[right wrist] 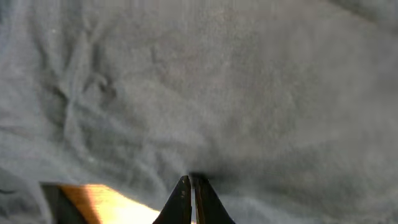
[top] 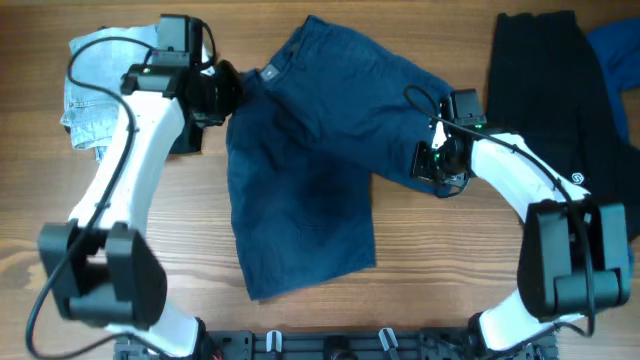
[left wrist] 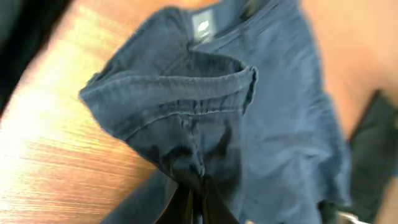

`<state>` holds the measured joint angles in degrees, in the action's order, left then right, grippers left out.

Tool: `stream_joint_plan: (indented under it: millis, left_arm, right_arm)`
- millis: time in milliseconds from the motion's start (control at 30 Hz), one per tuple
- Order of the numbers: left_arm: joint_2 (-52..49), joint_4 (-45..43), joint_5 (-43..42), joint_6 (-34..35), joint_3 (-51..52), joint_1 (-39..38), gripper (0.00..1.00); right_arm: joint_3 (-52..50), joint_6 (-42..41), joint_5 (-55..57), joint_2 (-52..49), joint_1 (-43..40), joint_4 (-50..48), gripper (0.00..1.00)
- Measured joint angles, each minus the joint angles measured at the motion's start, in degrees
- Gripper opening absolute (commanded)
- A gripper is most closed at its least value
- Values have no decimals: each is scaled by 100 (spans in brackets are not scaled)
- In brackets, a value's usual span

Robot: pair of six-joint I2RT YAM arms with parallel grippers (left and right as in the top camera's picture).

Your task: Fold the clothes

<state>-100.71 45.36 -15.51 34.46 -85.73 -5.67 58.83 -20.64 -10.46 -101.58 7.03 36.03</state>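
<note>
The dark navy shorts (top: 305,170) lie spread across the middle of the table, waistband toward the back and one leg reaching the front. My left gripper (top: 228,92) is shut on the bunched left end of the waistband; in the left wrist view its fingers (left wrist: 196,202) pinch a fold of the shorts (left wrist: 249,124), with the grey label (left wrist: 202,25) beyond. My right gripper (top: 432,160) sits at the edge of the right leg. In the right wrist view its fingers (right wrist: 191,190) are closed on the cloth (right wrist: 205,93), which fills the view.
A light blue denim garment (top: 100,85) lies at the back left under my left arm. A black garment (top: 540,90) lies at the back right, with a blue one (top: 615,50) beside it at the table's right edge.
</note>
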Motion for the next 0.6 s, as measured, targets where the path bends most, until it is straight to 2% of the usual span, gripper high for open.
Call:
stream_joint_plan:
  millis: [200, 300, 433, 600]
  left_arm:
    - [1029, -120, 334, 365, -2, -68, 4]
    - [1056, -66, 704, 498, 0, -339, 4]
    - [1051, -146, 1322, 758, 0, -942, 4]
    - [946, -452, 1768, 944, 0, -1528, 4]
  right_arm:
    - [17, -109, -2, -413, -61, -699, 4]
    - [122, -164, -201, -621, -251, -1145, 4]
    - [319, -208, -479, -1069, -643, -2275, 4]
    - [363, -210, -361, -1416, -752, -3582, 4]
